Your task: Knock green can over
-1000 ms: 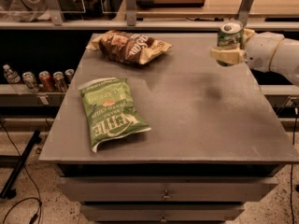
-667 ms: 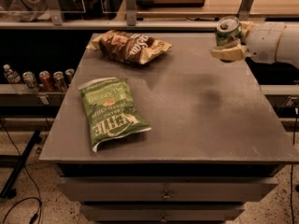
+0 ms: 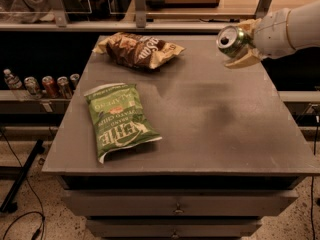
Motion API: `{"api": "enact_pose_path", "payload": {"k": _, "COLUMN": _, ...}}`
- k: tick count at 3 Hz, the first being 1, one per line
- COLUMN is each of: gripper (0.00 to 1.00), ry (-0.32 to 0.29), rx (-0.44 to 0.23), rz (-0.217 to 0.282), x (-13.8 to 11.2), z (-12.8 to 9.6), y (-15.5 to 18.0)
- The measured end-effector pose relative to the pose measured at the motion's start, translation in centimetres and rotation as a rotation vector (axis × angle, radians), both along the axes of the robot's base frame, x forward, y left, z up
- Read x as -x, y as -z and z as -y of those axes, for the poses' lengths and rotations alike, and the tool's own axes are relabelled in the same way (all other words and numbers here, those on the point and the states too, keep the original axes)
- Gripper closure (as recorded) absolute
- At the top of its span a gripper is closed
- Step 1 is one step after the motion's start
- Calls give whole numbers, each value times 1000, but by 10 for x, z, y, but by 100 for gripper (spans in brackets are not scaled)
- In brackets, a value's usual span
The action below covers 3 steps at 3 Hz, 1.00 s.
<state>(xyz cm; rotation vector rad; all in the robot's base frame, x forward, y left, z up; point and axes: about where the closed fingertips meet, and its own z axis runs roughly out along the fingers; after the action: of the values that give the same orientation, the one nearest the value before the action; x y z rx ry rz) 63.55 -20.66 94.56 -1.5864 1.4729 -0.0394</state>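
hand [image 3: 239,45] is up at the far right corner of the tabletop [image 3: 210,129], reaching in from the right on a white arm [image 3: 290,26]. its two beige fingers [image 3: 241,60] are clamped on the green can [image 3: 231,38], one finger above it, one below. the can is off the surface, in the air over the far right edge, not touching the tabletop. it's tilted hard: the silver top rim faces left and toward me, and the body points back into the hand.

rest of the tabletop: green chip bag [image 3: 120,120] lies flat on the near left part, white lettering upside down from where i stand. brown chip bag [image 3: 140,49] lies crumpled at the far left-centre, near the back edge. both bags are well apart from the can and the hand, and apart from each other.

left of the tabletop and lower down, a row of small cans [image 3: 52,85] stands on a shelf with a clear bottle [image 3: 11,79] beside them. drawers [image 3: 175,204] sit under the tabletop front. black cable [image 3: 20,224] lies on the speckled floor at lower left.
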Motion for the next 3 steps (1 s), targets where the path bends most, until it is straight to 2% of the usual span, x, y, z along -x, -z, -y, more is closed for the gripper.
{"api": "enact_pose_path", "payload": {"k": 1, "gripper": 100, "ry": -62, "rx": 230, "rz": -45, "x": 5, "z": -1, "y": 14}}
{"api": "enact_pose_path", "payload": {"k": 2, "gripper": 100, "ry": -137, "rx": 419, "rz": -120, "x": 11, "z": 1, "y": 31}}
{"api": "enact_pose_path", "payload": {"k": 3, "gripper": 100, "ry": -213, "rx": 567, "rz": -210, "x": 20, "z": 3, "y": 48}}
